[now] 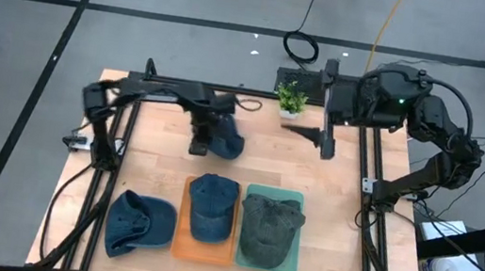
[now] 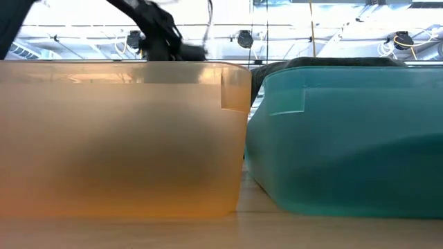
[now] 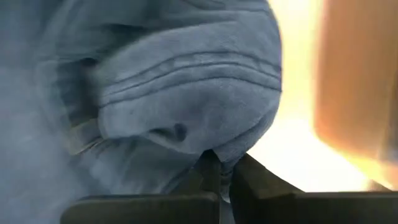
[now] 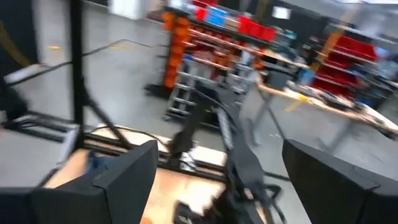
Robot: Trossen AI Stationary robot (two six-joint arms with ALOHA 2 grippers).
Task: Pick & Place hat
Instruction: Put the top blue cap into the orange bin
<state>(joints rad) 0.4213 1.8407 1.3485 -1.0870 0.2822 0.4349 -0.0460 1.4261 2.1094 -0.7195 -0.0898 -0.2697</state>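
Note:
My left gripper (image 1: 209, 138) hovers over the middle of the table, beyond the trays, shut on a blue denim hat (image 1: 228, 144) that fills the left wrist view (image 3: 186, 93). A second blue hat (image 1: 211, 207) lies in the orange tray (image 1: 180, 241). A dark grey hat (image 1: 270, 227) lies in the teal tray (image 1: 291, 261). A third blue hat (image 1: 140, 224) rests on the table left of the orange tray. My right gripper (image 1: 327, 140) waits open near the far edge, touching nothing. My left gripper pinches a fold of the blue hat's cloth (image 3: 219, 157) between its two fingers (image 3: 249, 177). The hat bunches up in front of the fingers. In the low view the black arm shows above the tray's rim, lifted clear.
A small green plant (image 1: 292, 98) stands at the far edge next to the right arm. The orange tray (image 2: 118, 138) and teal tray (image 2: 346, 138) sit side by side at the near edge. Bare wood (image 1: 337, 206) lies right of the trays.

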